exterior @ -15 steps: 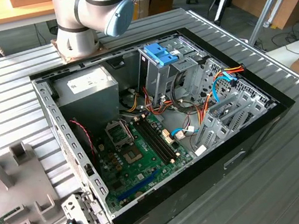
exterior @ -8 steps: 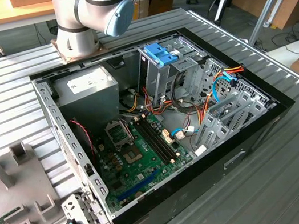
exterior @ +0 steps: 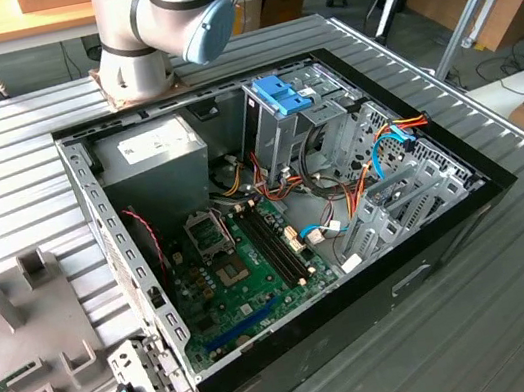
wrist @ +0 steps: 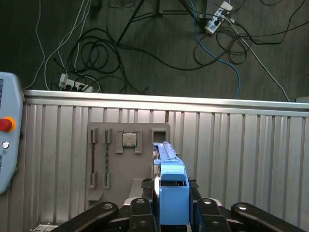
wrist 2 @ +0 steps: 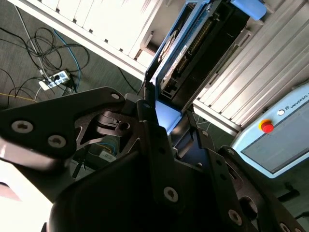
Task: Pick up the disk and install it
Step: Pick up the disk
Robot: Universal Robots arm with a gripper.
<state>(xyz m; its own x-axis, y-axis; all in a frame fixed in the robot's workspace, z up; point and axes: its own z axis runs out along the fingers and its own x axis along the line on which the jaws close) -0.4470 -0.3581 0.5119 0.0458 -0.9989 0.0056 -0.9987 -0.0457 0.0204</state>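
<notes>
Gripper (wrist: 172, 209) is clamped on the disk (wrist: 172, 180), black fingers (wrist: 145, 212) pressed against both sides of its blue carrier. The disk is off the table, carried edge-on, its blue end cap facing the first wrist camera. In the second wrist view the disk (wrist 2: 190, 53) juts out past the gripper (wrist 2: 166, 118), with blue rail, metal side and dark underside visible. In the first wrist view, behind the disk lies a grey fixture plate (wrist: 120, 169) on the ribbed metal table (wrist: 241, 159). A square chip (wrist: 128, 139) and a memory stick (wrist: 107, 157) sit in its slots. A control pendant (wrist: 7, 145) with a red button rests on the table. Cables (wrist: 145, 48) are tangled on the dark floor beyond the table's edge. In the exterior view, an open computer case (exterior: 428, 273) lies on the table, just in front of the arm (exterior: 155, 22). Inside are a grey power supply (exterior: 148, 155), a green circuit board (exterior: 245, 270) and a metal drive cage (exterior: 277, 137) topped by a blue latch (exterior: 283, 94).
</notes>
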